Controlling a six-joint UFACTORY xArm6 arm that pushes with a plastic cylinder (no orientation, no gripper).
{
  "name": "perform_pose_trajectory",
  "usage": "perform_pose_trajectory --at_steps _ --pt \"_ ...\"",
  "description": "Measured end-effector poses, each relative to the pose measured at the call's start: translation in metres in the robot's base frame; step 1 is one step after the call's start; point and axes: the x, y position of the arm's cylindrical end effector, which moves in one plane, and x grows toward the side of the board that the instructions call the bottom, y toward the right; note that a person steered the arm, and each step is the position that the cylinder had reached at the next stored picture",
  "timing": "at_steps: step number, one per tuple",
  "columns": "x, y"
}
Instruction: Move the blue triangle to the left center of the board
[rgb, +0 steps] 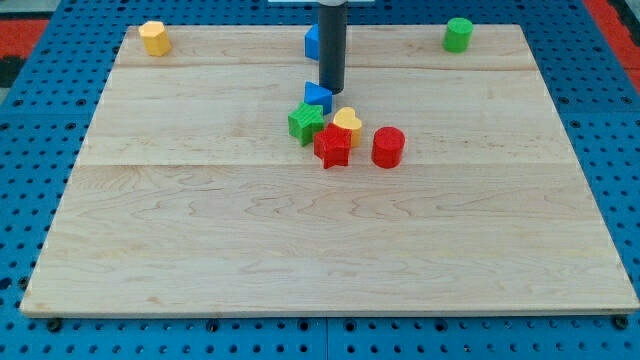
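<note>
The blue triangle (318, 96) lies a little above the board's middle, at the top of a tight cluster. My tip (331, 89) stands right at the triangle's upper right edge, touching or nearly touching it. The dark rod rises from there out of the view's top. Below the triangle are a green star (305, 123), a yellow heart (348, 122) and a red star (333, 146).
A red cylinder (388, 147) stands right of the cluster. A second blue block (312, 42) sits at the top edge, partly hidden by the rod. A yellow block (153, 37) is at the top left corner, a green cylinder (458, 34) at the top right. The wooden board (200, 230) lies on blue pegboard.
</note>
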Motion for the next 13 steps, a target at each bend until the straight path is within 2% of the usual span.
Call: perform_pose_trajectory --at_steps 3,11,12,13 --pt "0.042 -0.019" --pt "0.043 -0.029" --pt "0.043 -0.059" --pt "0.043 -0.124"
